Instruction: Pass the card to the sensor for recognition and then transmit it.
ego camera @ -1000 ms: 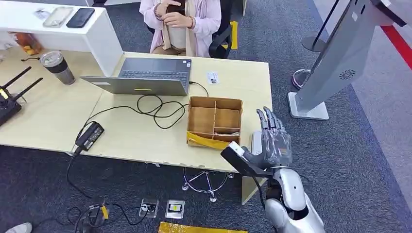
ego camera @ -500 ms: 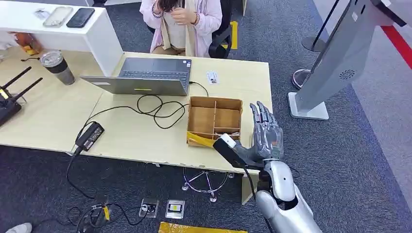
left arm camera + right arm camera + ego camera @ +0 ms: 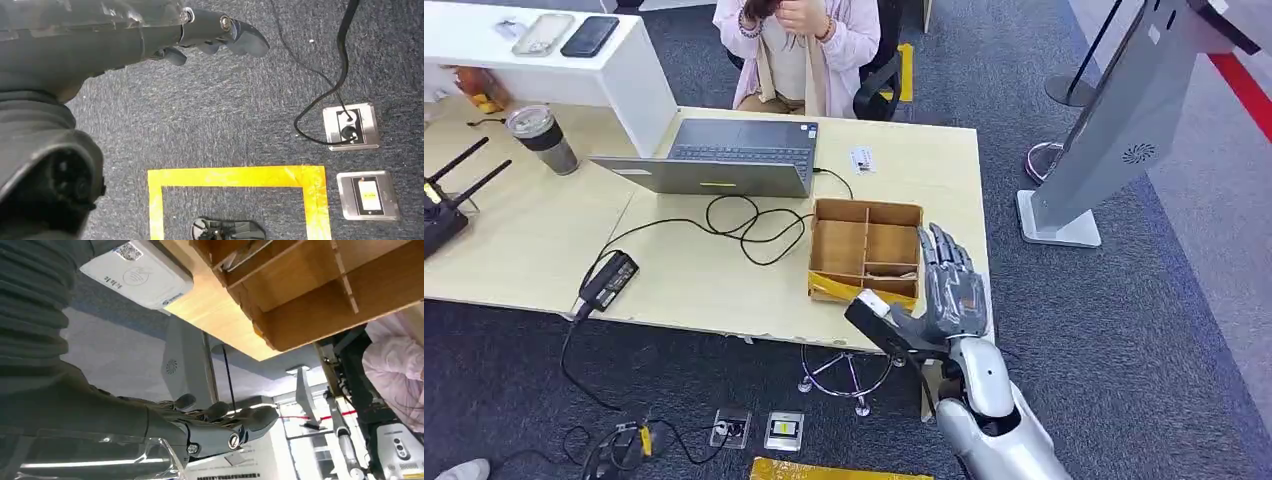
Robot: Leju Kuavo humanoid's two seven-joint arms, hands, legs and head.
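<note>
A wooden compartment box point(image 3: 866, 248) stands near the desk's front right corner, with flat cards point(image 3: 894, 270) lying in its front section. My right hand point(image 3: 948, 283) hovers at the box's right edge, fingers straight and apart, holding nothing. In the right wrist view the right hand point(image 3: 220, 427) stretches past the box point(image 3: 305, 295) and a white card sensor point(image 3: 137, 272) lying on the desk beside it. Another small card point(image 3: 861, 159) lies near the laptop. My left hand point(image 3: 210, 32) hangs over the carpet, fingers loosely extended and empty.
A laptop point(image 3: 724, 155), looped cable point(image 3: 744, 225) and power adapter point(image 3: 609, 280) lie left of the box. A person point(image 3: 799, 50) sits behind the desk. A grey kiosk stand point(image 3: 1114, 130) rises on the right. Floor sockets point(image 3: 350, 127) and yellow tape point(image 3: 235, 176) lie below.
My right hand has moved left, from beyond the desk's right edge up against the box's right side. The seated person has raised both hands higher.
</note>
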